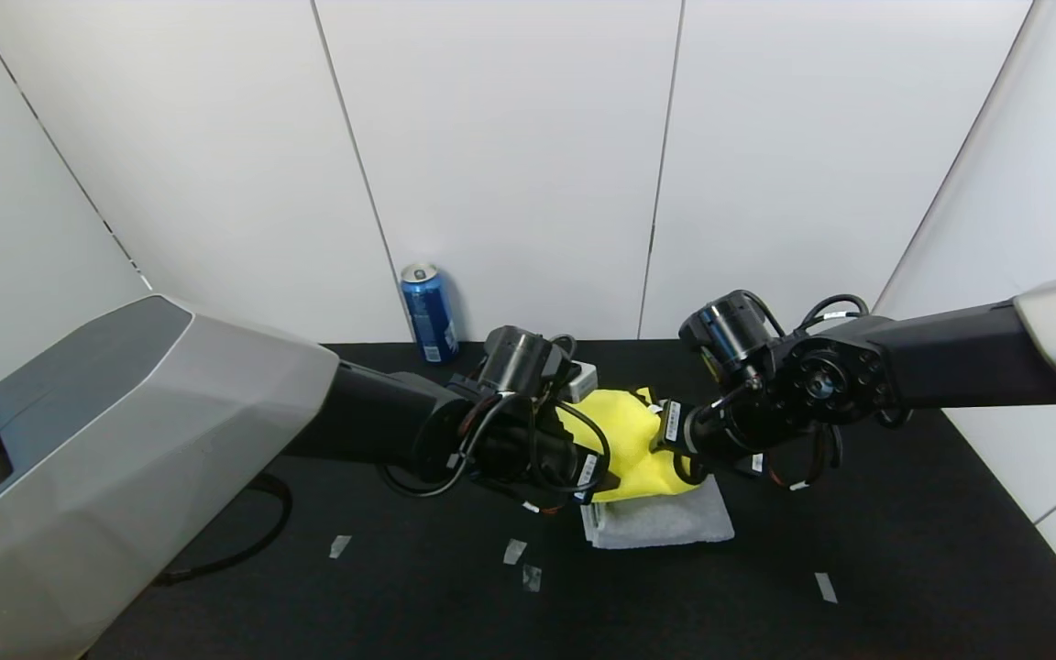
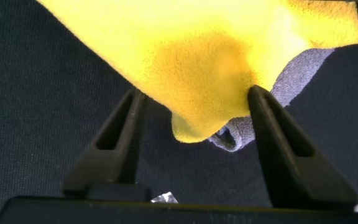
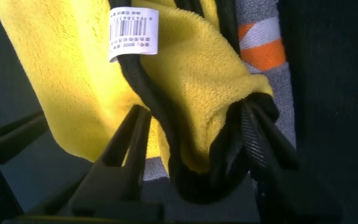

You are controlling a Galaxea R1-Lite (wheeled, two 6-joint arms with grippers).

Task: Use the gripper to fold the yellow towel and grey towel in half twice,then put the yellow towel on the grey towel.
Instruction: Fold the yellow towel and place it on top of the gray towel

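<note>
The yellow towel (image 1: 631, 438) lies bunched on top of the folded grey towel (image 1: 665, 524) at the middle of the black table. My left gripper (image 1: 603, 472) is at the towel's left edge and my right gripper (image 1: 665, 438) at its right edge. In the left wrist view the left gripper (image 2: 194, 93) is open, a yellow corner (image 2: 197, 74) sagging loose between its jaws, with the grey towel (image 2: 303, 68) underneath. In the right wrist view the right gripper (image 3: 194, 109) is open too. A black-trimmed yellow fold (image 3: 216, 93) with a white tag (image 3: 133, 32) hangs between its jaws, over the grey towel's orange stripe (image 3: 263, 53).
A blue can (image 1: 429, 313) stands at the back of the table against the white wall. A small pale box (image 1: 583, 378) sits just behind the left wrist. Bits of tape (image 1: 514, 550) dot the black table (image 1: 904, 550) in front.
</note>
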